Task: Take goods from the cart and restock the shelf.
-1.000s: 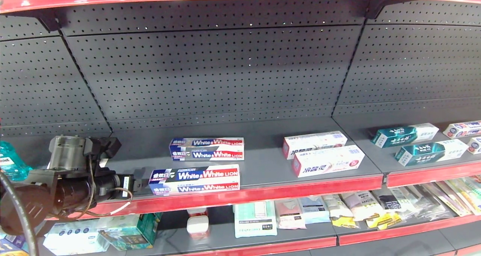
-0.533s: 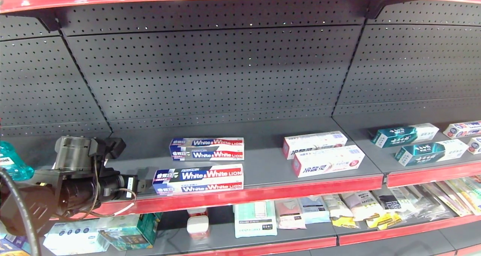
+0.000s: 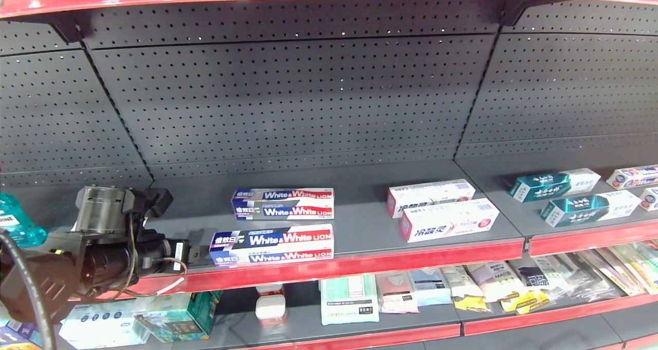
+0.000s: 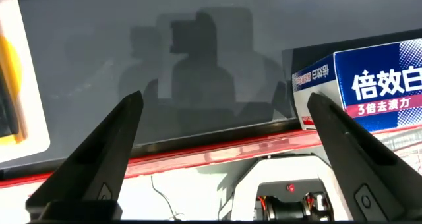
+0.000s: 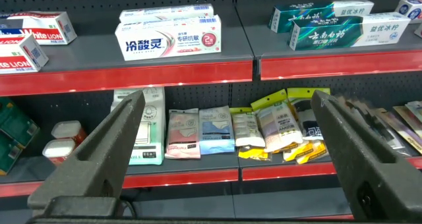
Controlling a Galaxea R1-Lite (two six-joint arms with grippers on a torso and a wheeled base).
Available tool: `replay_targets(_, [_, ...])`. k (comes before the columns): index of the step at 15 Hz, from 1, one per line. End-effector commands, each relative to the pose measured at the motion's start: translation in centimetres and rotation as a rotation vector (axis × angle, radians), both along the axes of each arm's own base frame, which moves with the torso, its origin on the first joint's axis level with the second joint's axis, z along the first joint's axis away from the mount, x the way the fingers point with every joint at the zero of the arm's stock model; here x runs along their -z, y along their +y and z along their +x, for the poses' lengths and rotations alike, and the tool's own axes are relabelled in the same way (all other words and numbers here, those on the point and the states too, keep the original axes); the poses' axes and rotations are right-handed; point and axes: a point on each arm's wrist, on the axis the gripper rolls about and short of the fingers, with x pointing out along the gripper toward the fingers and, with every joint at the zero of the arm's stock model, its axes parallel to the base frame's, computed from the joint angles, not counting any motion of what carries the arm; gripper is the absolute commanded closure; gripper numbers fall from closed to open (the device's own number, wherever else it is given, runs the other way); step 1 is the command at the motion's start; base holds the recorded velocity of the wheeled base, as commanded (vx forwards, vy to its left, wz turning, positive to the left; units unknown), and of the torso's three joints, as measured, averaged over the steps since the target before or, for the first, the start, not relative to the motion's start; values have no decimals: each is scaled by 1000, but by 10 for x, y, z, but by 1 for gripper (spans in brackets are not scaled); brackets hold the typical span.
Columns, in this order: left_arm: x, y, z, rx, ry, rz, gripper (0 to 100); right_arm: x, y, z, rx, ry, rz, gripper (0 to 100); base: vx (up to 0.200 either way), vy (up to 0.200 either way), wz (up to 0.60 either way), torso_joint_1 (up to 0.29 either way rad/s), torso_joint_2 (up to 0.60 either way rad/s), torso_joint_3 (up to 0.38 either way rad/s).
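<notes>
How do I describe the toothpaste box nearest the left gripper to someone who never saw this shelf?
Find the grey shelf with the red edge. On its left part, the front box, blue, white and red, lies at that edge beside the left gripper; its twin lies farther back.

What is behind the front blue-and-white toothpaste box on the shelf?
A matching box, apart from it, then bare shelf and pegboard panel. The front box's rear face is hidden.

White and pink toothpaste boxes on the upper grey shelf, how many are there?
2. One white and pink toothpaste box lies near the grey metal shelf's red front edge; the other lies just behind it. Others may be hidden behind.
</notes>
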Motion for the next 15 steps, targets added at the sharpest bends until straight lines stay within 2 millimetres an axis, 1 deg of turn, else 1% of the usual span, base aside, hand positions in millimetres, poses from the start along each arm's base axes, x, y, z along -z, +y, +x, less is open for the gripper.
replay_targets(1, [-3, 0, 1, 0, -14, -1, 0, 0, 0, 0, 0, -1, 0, 0, 0, 0, 0, 0, 0, 0])
replay_targets(15, [-4, -2, 3, 7, -29, -1, 0, 0, 0, 0, 0, -1, 0, 0, 0, 0, 0, 0, 0, 0])
